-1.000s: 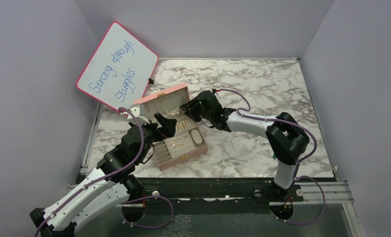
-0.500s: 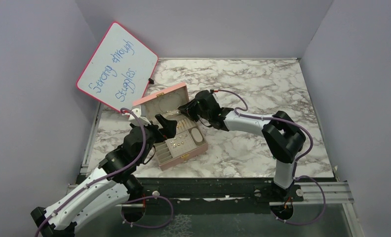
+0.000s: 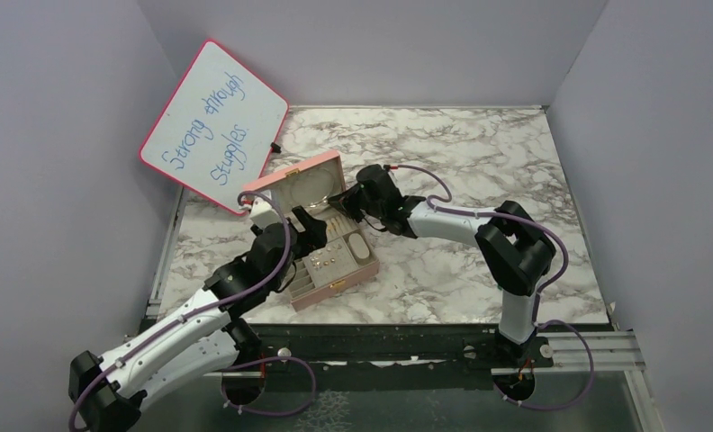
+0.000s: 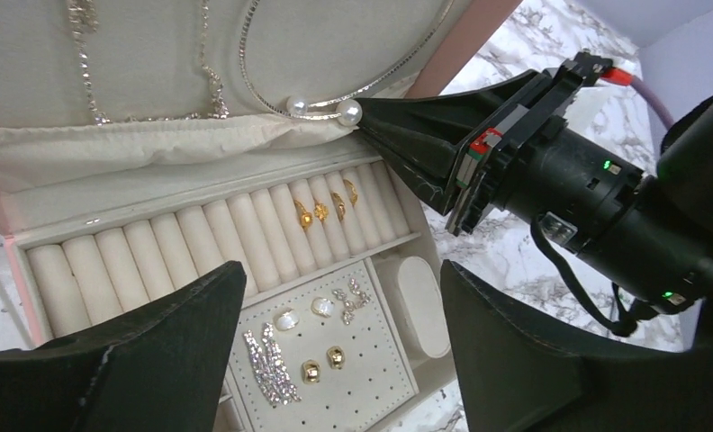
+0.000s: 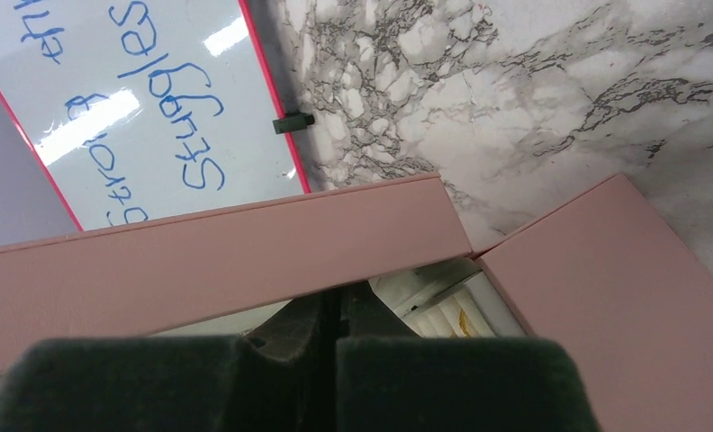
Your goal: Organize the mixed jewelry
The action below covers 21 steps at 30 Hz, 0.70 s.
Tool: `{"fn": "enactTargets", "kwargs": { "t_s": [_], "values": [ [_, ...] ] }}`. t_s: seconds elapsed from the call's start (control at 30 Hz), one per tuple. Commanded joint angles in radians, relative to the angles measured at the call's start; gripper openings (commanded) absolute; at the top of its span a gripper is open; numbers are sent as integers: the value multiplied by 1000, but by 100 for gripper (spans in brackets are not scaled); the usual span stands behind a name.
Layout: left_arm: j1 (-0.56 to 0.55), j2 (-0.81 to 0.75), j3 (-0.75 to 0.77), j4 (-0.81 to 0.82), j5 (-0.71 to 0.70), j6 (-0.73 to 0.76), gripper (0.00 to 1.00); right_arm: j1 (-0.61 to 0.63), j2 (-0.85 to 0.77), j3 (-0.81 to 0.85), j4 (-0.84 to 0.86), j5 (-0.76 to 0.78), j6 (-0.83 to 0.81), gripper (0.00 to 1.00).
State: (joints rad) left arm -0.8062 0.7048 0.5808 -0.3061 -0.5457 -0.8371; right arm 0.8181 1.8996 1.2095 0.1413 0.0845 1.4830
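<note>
Little room between left pincer (image 4: 339, 274), right pincer (image 4: 371, 117), lid (image 4: 29, 81).

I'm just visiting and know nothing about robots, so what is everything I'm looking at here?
jewelry box: one, pink, open on the table, lid upright.
gold rings: about four, gold, tucked in the box's ring rolls.
stud earrings: four, two gold and two pearly, on the box's perforated pad.
crystal earrings: a few, silvery, same pad.
pearl-tipped hoop: one, silver, in the lid.
chain: one at least, silver, hanging in the lid.
whiteboard: one, white with pink rim and blue writing, leaning back left.
small black clip: one, black, by the whiteboard's edge.
table: one, grey-veined white marble pattern.
left gripper: one, black, open above the box.
right gripper: one, black, shut, tip at the hoop's pearl end.
</note>
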Motion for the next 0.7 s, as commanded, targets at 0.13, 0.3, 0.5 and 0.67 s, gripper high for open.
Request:
{"fn": "enactTargets", "kwargs": {
  "t_s": [0.13,0.3,0.5,0.67],
  "values": [
    [2,140,1,173,-68,-38,57,2,-10,-68,-34,-25,-46,1],
    [2,249,58,241,-122,38,47,3,-33,-85,-16,-35,-93,1],
    [27,399,153,264,-150,170,44,0,-50,-90,11,-63,-139,1],
    [59,516,226,269,-129,268,38,-3,-52,-92,28,-104,-157,1]
  ]
}}
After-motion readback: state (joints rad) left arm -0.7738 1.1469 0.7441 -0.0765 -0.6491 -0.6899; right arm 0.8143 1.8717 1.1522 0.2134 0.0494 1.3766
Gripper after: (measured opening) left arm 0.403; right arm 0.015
